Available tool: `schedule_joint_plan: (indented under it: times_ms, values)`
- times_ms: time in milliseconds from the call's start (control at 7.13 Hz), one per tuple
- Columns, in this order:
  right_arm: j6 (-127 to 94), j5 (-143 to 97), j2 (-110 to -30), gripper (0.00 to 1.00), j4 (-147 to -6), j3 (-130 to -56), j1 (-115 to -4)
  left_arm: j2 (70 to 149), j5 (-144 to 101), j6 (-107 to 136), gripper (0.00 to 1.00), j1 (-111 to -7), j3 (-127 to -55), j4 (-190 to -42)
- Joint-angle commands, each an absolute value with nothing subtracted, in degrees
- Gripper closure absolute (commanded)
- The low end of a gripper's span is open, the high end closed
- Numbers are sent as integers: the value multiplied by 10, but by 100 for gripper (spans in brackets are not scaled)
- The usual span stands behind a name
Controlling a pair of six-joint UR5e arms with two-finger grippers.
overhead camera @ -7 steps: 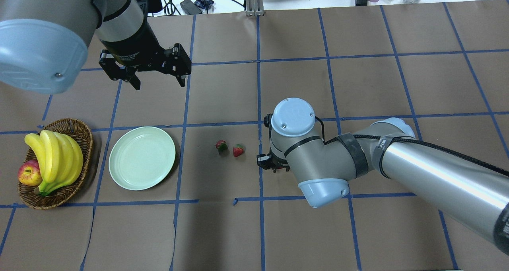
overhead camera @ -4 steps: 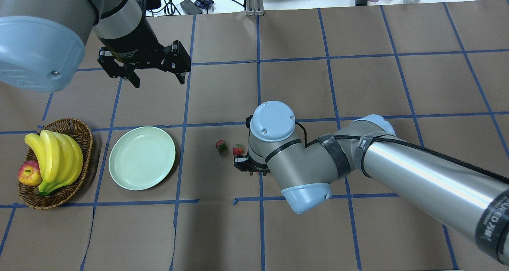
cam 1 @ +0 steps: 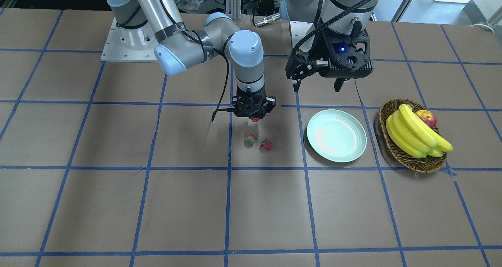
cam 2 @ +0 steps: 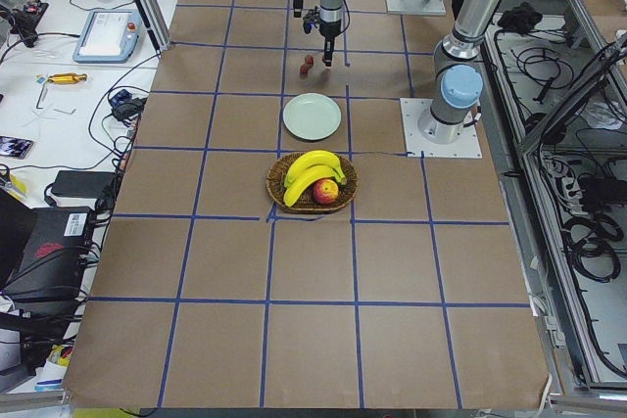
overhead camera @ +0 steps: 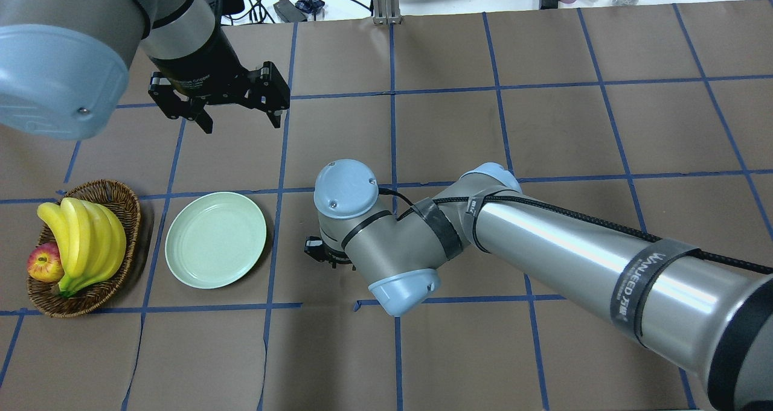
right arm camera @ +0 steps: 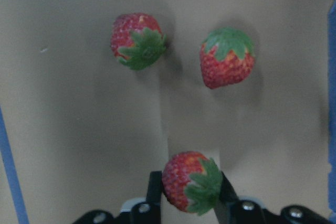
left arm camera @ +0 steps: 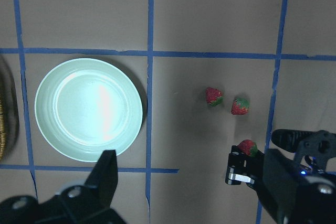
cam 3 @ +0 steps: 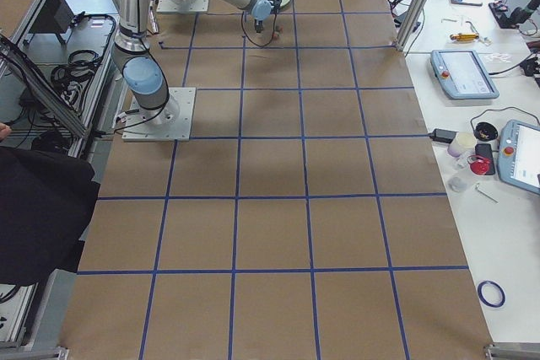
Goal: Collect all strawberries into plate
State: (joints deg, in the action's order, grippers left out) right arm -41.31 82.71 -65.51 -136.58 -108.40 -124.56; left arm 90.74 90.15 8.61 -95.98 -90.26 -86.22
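My right gripper (cam 1: 254,116) is shut on one strawberry (right arm camera: 191,187) and holds it just above the table; the same berry (left arm camera: 247,147) shows in the left wrist view. Two more strawberries (cam 1: 250,139) (cam 1: 266,144) lie side by side on the brown paper beneath and beside it. In the overhead view the right arm hides all the berries. The mint-green plate (cam 1: 336,135) (overhead camera: 215,239) sits empty, about one grid cell from the berries toward the robot's left. My left gripper (overhead camera: 243,124) hangs open and empty, high over the table beyond the plate.
A wicker basket (cam 1: 411,163) with bananas (overhead camera: 84,239) and an apple (overhead camera: 44,262) stands just past the plate on the robot's left. Blue tape lines grid the brown paper. The right arm's elbow (overhead camera: 401,287) reaches low across the table's middle.
The right arm has swept left toward the plate with the strawberry in its gripper, and now covers the two lying berries in the overhead view. The left arm barely moved.
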Motion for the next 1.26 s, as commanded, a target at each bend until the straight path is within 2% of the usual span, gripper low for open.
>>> schedule_joint_plan:
  times_ms: [0, 281, 561, 842, 982, 1122]
  values:
    - [-411, 829, -650, 0, -1366, -1080, -1246, 906, 904, 86, 0, -960, -902, -862]
    - [-383, 835, -669, 0, -1353, -1078, -1219, 906, 906, 86, 0, -960, -902, -863]
    - [-299, 832, -758, 0, -1204, -1088, -1125, 904, 907, 84, 0, -957, -899, -863]
    - [-153, 838, -833, 0, -1087, -1069, -1024, 902, 908, 83, 0, -955, -898, -863]
    - [-93, 838, -859, 0, -1005, -1015, -976, 902, 909, 83, 0, -955, -899, -863]
    - [-45, 864, -863, 0, -913, -924, -949, 903, 910, 83, 0, -956, -902, -863]
